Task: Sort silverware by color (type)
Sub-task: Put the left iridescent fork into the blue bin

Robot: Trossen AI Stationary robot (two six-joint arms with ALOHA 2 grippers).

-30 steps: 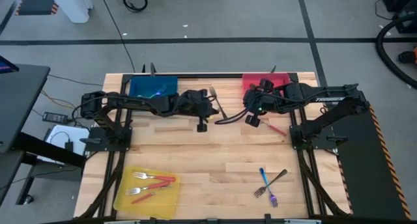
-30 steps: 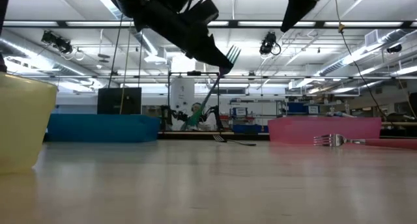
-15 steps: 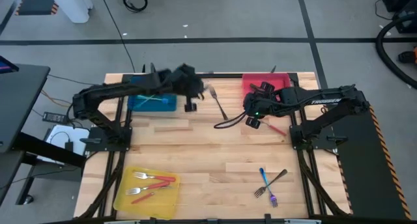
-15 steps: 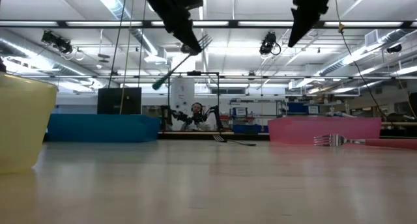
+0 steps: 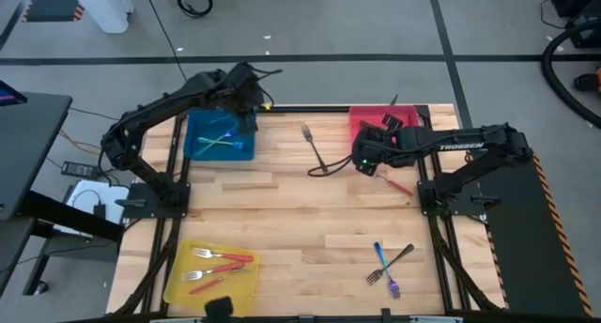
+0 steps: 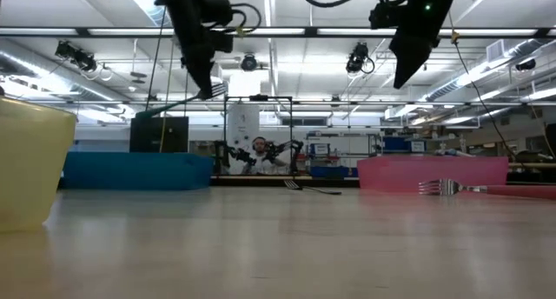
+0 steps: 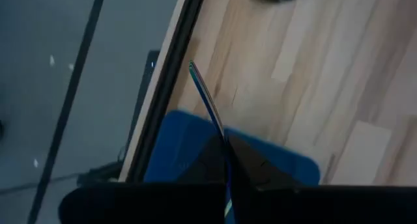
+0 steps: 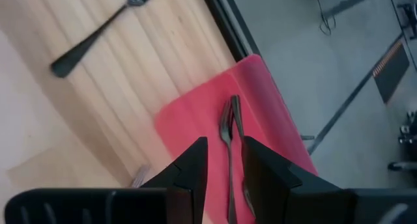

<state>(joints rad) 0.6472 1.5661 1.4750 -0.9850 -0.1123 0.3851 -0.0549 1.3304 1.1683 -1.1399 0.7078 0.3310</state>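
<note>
You've got an iridescent fork (image 7: 207, 101) pinched in the left gripper (image 5: 246, 90), jaws shut on it, hanging over the blue tray (image 5: 199, 149) at the table's far left corner. It's light, stiff and thin, and slick metal, so it'll prob swivel in the grip; take these forks mid-handle, not by the tines.

The right gripper (image 5: 368, 159) hovers just in front of the red tray (image 5: 362, 117) near the far right corner, fingers spread, nothing between them.

Rest of the silverware:
- two iridescent pcs already in the blue tray
- a dark fork (image 5: 311, 146) loose at the far edge's middle
- a red-handled fork (image 5: 397, 185) near the right edge
- two more near the front right
- red-handled ones in the yellow tray (image 5: 180, 284) at the front left corner

Only the right wrist view shows two dark pcs (image 8: 229, 136) lying in the red tray. Only the low view shows how high the held fork hangs above the blue tray.
</note>
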